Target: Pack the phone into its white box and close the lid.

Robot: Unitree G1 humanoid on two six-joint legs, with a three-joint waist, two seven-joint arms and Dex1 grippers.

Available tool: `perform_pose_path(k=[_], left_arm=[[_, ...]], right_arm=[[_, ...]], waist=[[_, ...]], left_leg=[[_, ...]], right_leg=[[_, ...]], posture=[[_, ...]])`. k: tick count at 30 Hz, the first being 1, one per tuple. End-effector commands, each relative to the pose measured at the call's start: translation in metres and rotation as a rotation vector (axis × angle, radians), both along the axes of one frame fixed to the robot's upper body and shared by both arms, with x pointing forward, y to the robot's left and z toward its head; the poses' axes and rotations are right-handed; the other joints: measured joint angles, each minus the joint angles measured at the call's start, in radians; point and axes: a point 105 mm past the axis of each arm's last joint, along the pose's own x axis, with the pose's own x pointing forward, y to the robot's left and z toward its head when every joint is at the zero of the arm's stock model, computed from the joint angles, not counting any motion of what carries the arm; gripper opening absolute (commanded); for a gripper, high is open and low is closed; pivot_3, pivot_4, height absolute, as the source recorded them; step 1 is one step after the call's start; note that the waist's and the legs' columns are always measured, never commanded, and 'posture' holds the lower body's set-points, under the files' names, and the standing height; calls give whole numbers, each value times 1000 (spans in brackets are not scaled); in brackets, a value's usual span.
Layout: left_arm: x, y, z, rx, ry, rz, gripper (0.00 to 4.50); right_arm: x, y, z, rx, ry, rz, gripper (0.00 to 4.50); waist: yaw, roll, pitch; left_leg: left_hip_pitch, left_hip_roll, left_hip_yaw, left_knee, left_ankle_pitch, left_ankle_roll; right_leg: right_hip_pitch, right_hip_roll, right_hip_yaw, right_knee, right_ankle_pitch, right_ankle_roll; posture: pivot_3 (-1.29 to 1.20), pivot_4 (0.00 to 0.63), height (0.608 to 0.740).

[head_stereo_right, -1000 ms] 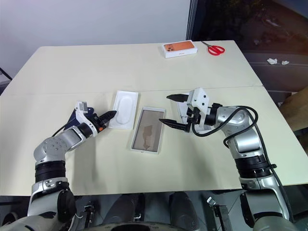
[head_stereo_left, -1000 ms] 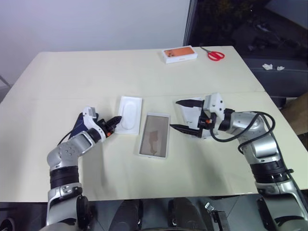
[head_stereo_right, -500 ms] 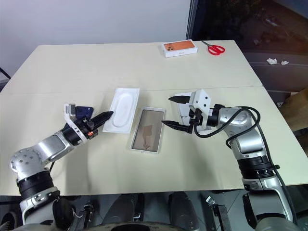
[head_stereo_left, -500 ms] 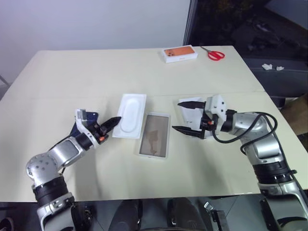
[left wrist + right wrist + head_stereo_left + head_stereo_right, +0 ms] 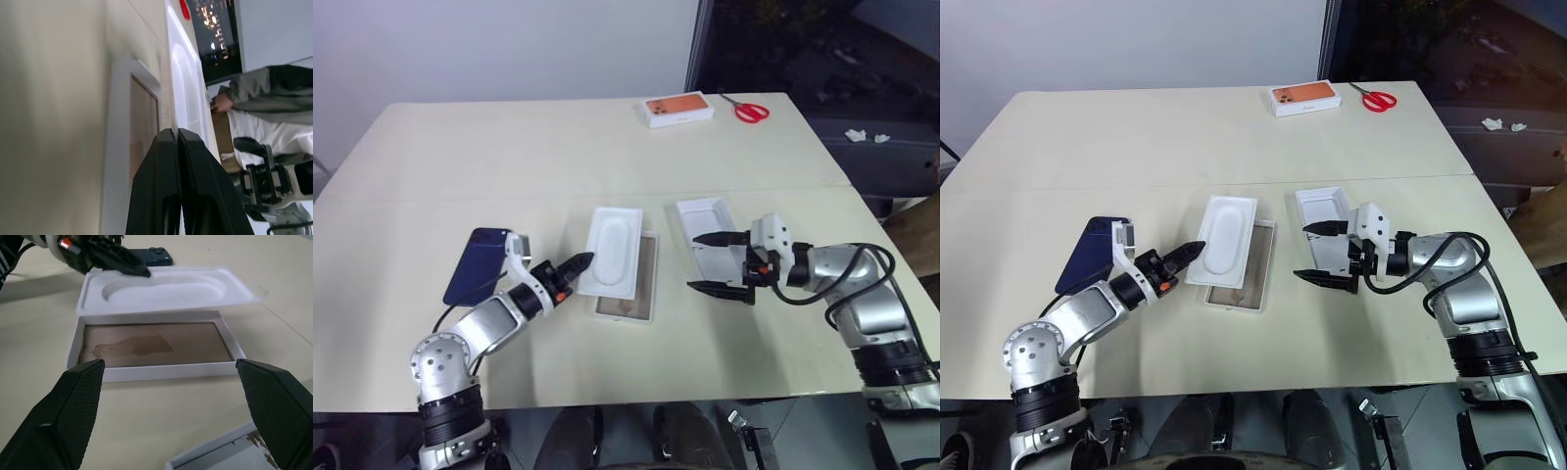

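Two grippers work over the cream table point(image 5: 460, 147). The left gripper point(image 5: 579, 261) has its black fingers pressed together on the near edge of a thin white insert point(image 5: 615, 251) with a rounded recess, pinching it; the insert sits tilted, its far side overlapping the white box point(image 5: 641, 294). In the left wrist view the fingers point(image 5: 168, 161) meet on that thin edge, with the box's brownish floor just beside them.

The white box lies just ahead of the left gripper's tips, between the two grippers, its floor partly covered by the insert. The phone point(image 5: 478, 264) lies flat on the table behind and outside the left gripper, close to the left forearm, dark back up, touching neither gripper.

The right gripper point(image 5: 717, 262) points toward the white box with its fingers spread wide and nothing between them. The lid point(image 5: 707, 227) rests on the table, open side up, directly under and behind this gripper. In the right wrist view the box point(image 5: 156, 345) lies in front of the spread fingers, the insert point(image 5: 166, 289) held above its far rim.

Well beyond both grippers, at the table's far edge, sit a white box with an orange top point(image 5: 678, 109) and red scissors point(image 5: 749, 111).
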Motion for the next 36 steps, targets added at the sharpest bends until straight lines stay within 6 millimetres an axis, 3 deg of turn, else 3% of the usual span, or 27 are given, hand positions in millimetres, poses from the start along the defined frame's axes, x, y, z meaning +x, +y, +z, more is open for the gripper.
perform_pose_path(k=[1,8,11,18,23,27,31,33,36], left_arm=[[-5,-10,2,26,-27,-48,41],[-2,-9,-9,62,-16,-18,41],[-4,-16,-10,41,-17,-49,889],[-9,-17,-4,75,-57,-88,4384],[-6,-7,1,111,-86,-73,4384],[-11,-1,17,137,-179,-112,4384],[-12,31,37,408,-471,-99,4384],[-14,45,38,445,-515,-114,4384],[-15,64,40,536,-608,-128,4446]], right_arm=[[4,4,18,35,-73,2,4500],[5,4,18,36,-81,-8,4500],[6,6,20,42,-85,-11,4500],[7,8,20,49,-86,-11,4500],[9,10,19,54,-88,-12,4500],[10,17,24,81,-70,-10,4500],[12,38,31,101,-58,-13,4500],[12,51,33,108,-56,-12,4500],[11,71,33,86,-69,2,3633]], waist=[[2,0,0],[5,-1,1],[5,-1,1],[4,-1,1],[3,-1,1],[2,0,2],[-2,1,4],[1,1,4],[2,1,4]], left_leg=[[0,0,0,0,0,0],[-1,0,0,0,0,0],[-1,0,0,0,0,0],[-1,0,0,0,0,0],[-1,0,0,0,0,0],[-1,0,0,0,0,0],[-1,0,0,-3,0,-1],[-1,0,0,-7,2,-3],[0,0,0,-13,3,-4]], right_leg=[[0,0,0,0,0,0],[0,0,0,-1,0,0],[0,0,0,-2,0,0],[0,-1,0,-1,0,0],[0,-1,0,-1,0,0],[-1,-1,0,-2,0,0],[-2,0,0,-2,0,0],[-3,-1,0,-3,0,-1],[-5,-1,0,-5,-1,-2]], posture=[[0,150,740],[0,150,740],[0,150,740],[0,150,740],[0,150,740],[0,150,740],[0,150,740],[0,150,740],[0,150,740]])
